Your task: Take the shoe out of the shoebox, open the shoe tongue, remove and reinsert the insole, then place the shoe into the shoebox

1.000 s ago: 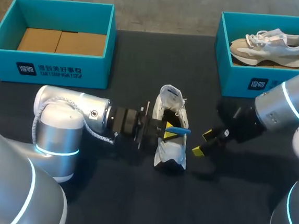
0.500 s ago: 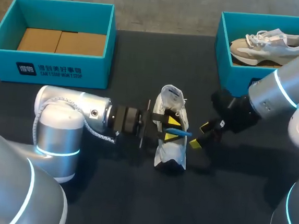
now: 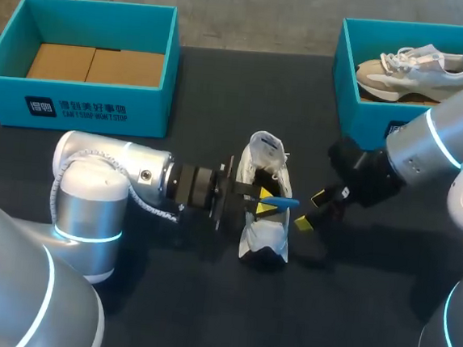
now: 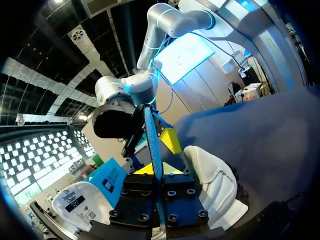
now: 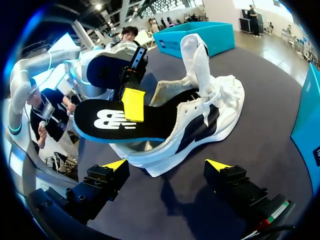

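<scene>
A white shoe (image 3: 263,225) with a black opening lies on the dark table, tongue (image 5: 196,60) pulled up. Its black insole (image 5: 120,122) with a blue edge sticks out of the opening, front end still inside. My left gripper (image 3: 263,201) comes in from the side and is shut on the insole (image 4: 154,145), one yellow finger (image 5: 133,104) flat on top of it. My right gripper (image 5: 166,165) stands open just beside the shoe (image 5: 200,115), its fingertips (image 3: 302,223) near the sole and touching nothing.
An open teal box (image 3: 12,89) lined with cardboard stands at the back left. Another teal box (image 3: 366,120) at the back right holds a grey and white sneaker (image 3: 415,68). Bare dark table lies in front of the shoe.
My right gripper has moved left, closer to the shoe's side. The left gripper still holds the insole, whose free end shifted only slightly.
</scene>
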Tool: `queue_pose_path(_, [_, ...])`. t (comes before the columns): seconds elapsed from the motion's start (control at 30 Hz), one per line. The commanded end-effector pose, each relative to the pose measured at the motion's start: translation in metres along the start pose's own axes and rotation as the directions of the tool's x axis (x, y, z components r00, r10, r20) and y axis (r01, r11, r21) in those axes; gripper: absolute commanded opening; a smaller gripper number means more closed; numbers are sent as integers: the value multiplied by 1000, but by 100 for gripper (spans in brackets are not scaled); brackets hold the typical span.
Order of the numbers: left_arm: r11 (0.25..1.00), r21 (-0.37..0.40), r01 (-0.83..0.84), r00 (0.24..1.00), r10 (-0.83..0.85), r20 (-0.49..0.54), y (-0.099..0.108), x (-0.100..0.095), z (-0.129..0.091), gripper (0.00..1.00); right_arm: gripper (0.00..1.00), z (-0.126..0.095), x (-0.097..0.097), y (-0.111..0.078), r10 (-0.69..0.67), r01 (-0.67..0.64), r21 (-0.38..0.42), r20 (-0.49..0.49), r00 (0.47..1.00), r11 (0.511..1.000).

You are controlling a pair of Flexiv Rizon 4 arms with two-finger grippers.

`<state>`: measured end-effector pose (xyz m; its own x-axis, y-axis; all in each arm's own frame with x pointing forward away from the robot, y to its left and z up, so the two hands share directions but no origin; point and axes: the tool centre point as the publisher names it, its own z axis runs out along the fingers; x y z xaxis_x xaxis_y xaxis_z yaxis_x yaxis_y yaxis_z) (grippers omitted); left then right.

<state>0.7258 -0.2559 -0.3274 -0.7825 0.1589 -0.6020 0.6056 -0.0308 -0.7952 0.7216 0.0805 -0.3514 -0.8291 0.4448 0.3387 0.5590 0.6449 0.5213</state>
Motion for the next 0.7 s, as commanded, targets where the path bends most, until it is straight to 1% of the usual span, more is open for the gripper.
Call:
queue_pose_path(0.03, [1000, -1, -3, 1000, 3, -15, 9, -3, 3, 0, 100, -1, 1, 1, 2, -3, 13, 10, 1000, 1000])
queue_pose_path(0.33, [1000, -25, 13, 999, -14, -31, 18, 3, 2, 0, 100, -6, 2, 1, 0, -1, 23, 18, 1000, 1000])
queue_pose_path(0.47, [999, -32, 15, 999, -16, -29, 19, 4, 1, 0, 100, -6, 1, 1, 0, 0, 24, 21, 1000, 1000])
queue_pose_path(0.5, [1000, -28, 8, 1000, -9, -21, 16, 3, 1, 11, 100, -6, 1, 0, 0, 0, 24, 21, 1000, 1000])
queue_pose_path(0.53, [1000, -21, 2, 1000, -2, -13, 13, 2, 0, 31, 100, -6, 1, 0, 0, 0, 24, 22, 1000, 1000])
queue_pose_path(0.57, [1000, -17, 0, 1000, 0, -6, 11, 0, 0, 36, 100, -6, 0, 0, 0, -1, 24, 22, 1000, 1000])
queue_pose_path(0.7, [1000, 2, -20, 1000, 20, 4, 1, -6, -1, 36, 100, -5, 0, -1, 2, -3, 21, 22, 1000, 1000])
